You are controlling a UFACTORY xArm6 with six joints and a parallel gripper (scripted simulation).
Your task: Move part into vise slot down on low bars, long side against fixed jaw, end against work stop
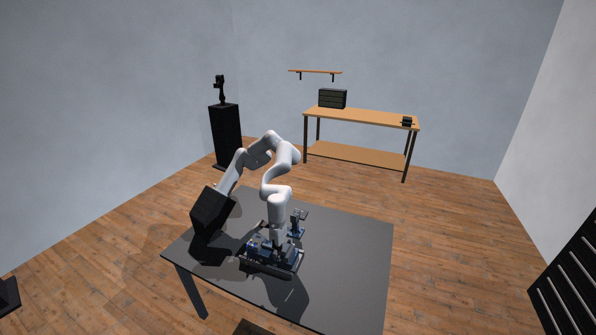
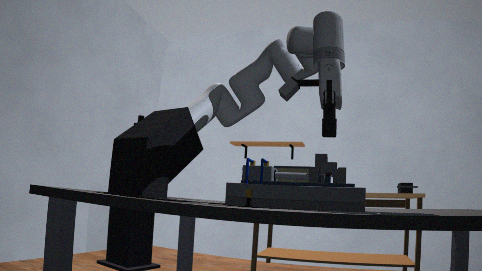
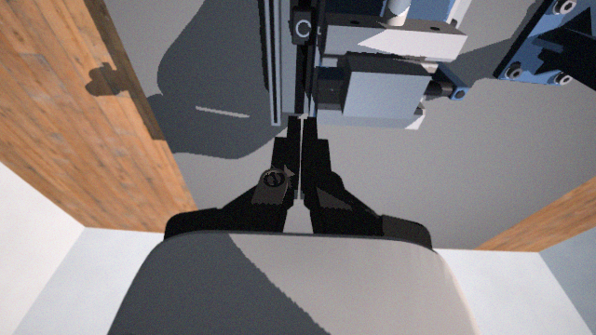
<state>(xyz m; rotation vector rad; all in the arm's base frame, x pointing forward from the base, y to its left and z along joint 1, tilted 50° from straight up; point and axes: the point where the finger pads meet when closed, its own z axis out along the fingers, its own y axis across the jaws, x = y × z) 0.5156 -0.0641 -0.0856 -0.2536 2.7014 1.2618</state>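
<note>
My gripper (image 2: 329,132) is shut and empty. It hangs in the air well above the vise (image 2: 296,175) and touches nothing. In the wrist view the shut fingers point down at the near edge of the vise. A grey block, the part (image 3: 384,93), lies between the jaws. The light moving jaw (image 3: 396,42) on the cylinder's rod is on its far side, and a lighter strip, the fixed jaw (image 3: 368,122), is on its near side. The work stop rod (image 3: 440,88) meets the part's right end. I cannot see the slot.
The V-block (image 3: 554,42) on its blue base stands to the right of the vise, and also shows in the top view (image 1: 296,224). The vise sits on a grey base (image 2: 295,197) on the dark table. The arm's black pedestal (image 1: 210,212) stands at the table's left.
</note>
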